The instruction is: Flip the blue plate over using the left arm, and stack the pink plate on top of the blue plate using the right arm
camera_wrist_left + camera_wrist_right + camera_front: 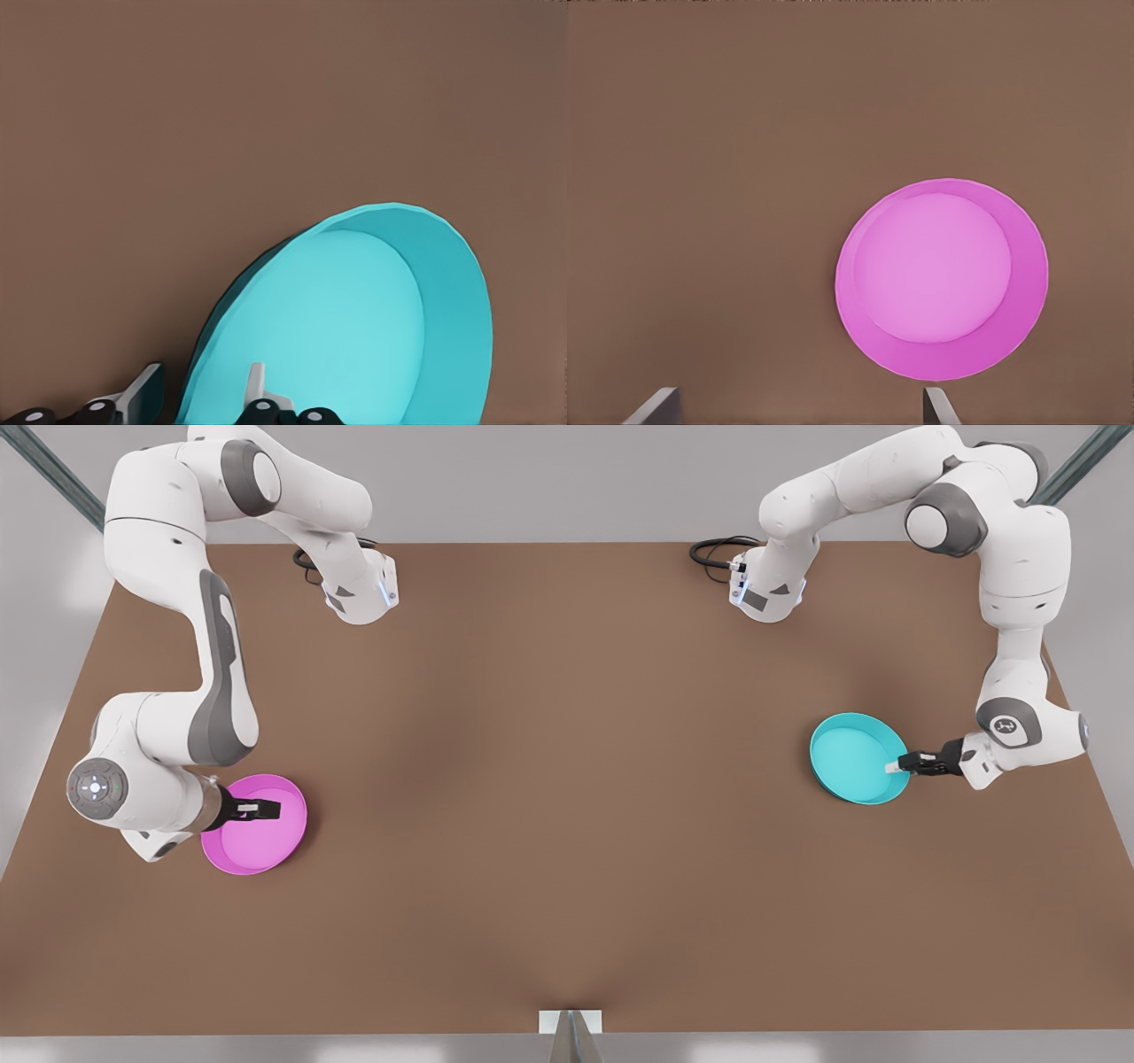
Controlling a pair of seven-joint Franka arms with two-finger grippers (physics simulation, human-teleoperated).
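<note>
The blue plate (855, 755) lies near the front view's right edge, flat, with its hollow side facing up. My left gripper (895, 763) reaches in sideways and is open around the rim nearest it. In the left wrist view the blue plate (354, 328) has one finger inside the rim and one outside, at my left gripper (202, 391). The pink plate (257, 837) rests flat, hollow side up, at the front view's left. My right gripper (263, 809) hovers over it, open and holding nothing. The right wrist view shows the pink plate (943, 279) beyond the spread fingertips (660, 403).
The brown table (567, 797) spreads wide between the two plates. Both arm bases stand at the far edge with black cables (713, 553) beside them. A small grey bracket (571, 1027) sits at the middle of the near edge.
</note>
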